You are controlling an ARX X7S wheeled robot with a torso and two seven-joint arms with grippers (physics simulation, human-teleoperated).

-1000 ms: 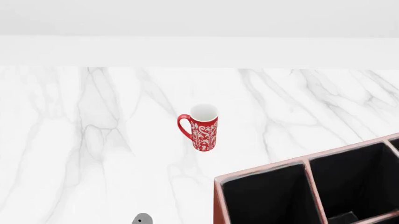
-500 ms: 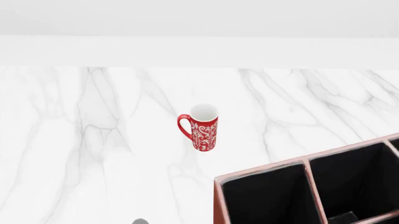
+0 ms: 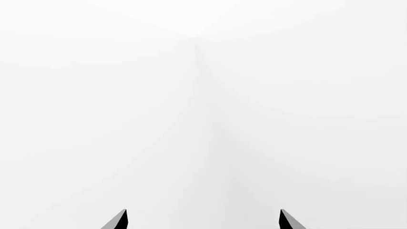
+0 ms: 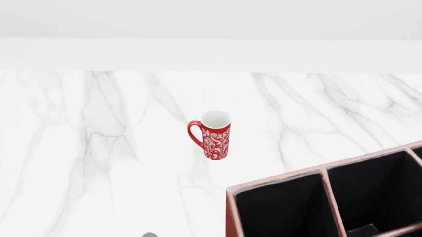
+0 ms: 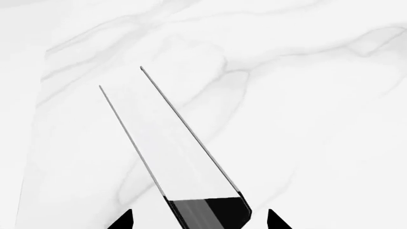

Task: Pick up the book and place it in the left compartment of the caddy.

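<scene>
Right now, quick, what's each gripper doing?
Left gripper: open, empty.
Right gripper: black book sits between its fingertips; whether it grips cannot be told.

Both grippers [image 3: 202, 220] [image 5: 200, 220] spread wide

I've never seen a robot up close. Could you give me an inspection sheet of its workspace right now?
Surface: white veined marble table.
Job's things: book seen edge-on from the right wrist, not in the head view; caddy at the head view's lower right, its visible slots black-lined.
Clutter: red patterned mug, upright, apart from the caddy.
Grippers: left end effector open, nothing between its tips; right end effector open, straddling the book's spine end with a gap on each side.
Cables: nothing seen.
Surroundings: plain white wall behind the table.
</scene>
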